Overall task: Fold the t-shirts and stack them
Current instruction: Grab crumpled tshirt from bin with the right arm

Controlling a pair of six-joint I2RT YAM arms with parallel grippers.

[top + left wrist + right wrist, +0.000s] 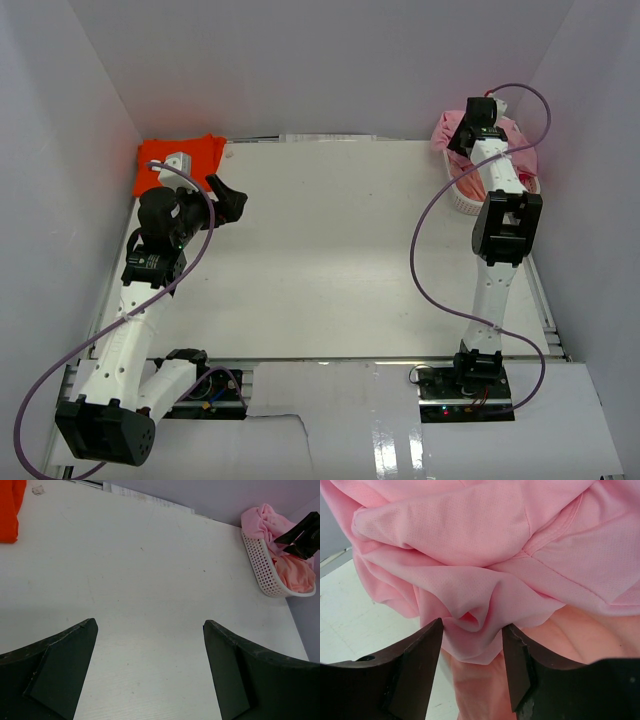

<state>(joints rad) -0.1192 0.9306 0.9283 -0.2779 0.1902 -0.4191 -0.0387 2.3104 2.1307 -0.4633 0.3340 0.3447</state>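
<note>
A light pink t-shirt (452,128) (470,545) lies crumpled in the white lattice basket (462,202) (260,565) at the far right. My right gripper (464,140) (472,625) is down in it. Its jaws stand partly open on either side of a loose fold of the pink cloth, touching it without pressing it flat. The bright orange t-shirt (178,160) (7,510) lies flat at the far left corner. My left gripper (228,195) (150,625) hovers wide open over the bare table just right of it, holding nothing.
A darker salmon cloth (485,690) (295,572) lies under the pink one in the basket. White walls close in the table on the left, back and right. A purple cable (430,260) loops off the right arm.
</note>
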